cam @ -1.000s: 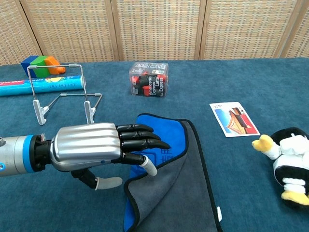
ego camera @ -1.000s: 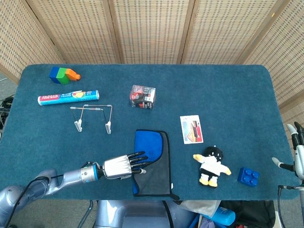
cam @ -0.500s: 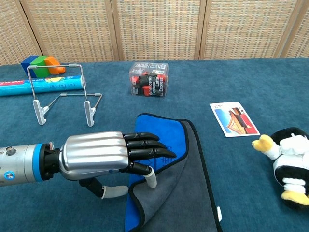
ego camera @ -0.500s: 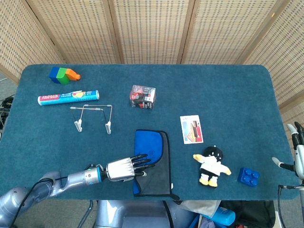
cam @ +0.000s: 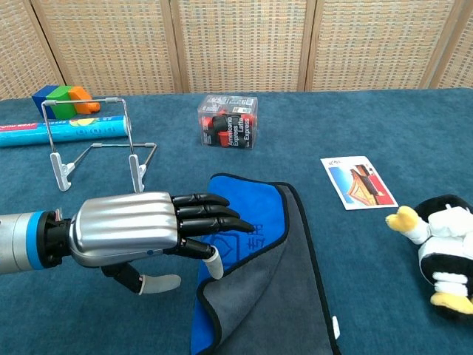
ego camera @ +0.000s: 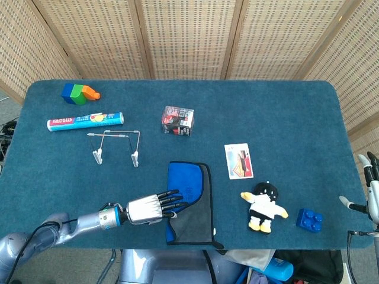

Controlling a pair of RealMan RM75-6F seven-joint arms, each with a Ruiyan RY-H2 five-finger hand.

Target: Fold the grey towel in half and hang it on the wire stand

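The grey towel lies near the table's front edge, its grey flap folded partly over its blue side. My left hand hovers at the towel's left edge. Its fingers are stretched out over the blue part, the thumb is beneath, and nothing is in its grasp. The wire stand stands upright to the left, beyond the hand. At the far right edge of the head view my right hand hangs off the table with its fingers apart and nothing in it.
A clear box stands behind the towel. A printed tube and coloured blocks lie at the back left. To the right are a card, a penguin plush and a blue brick.
My left hand pushed a little further over the towel half a second ago and has now drawn back left. The towel and the right hand have barely moved.
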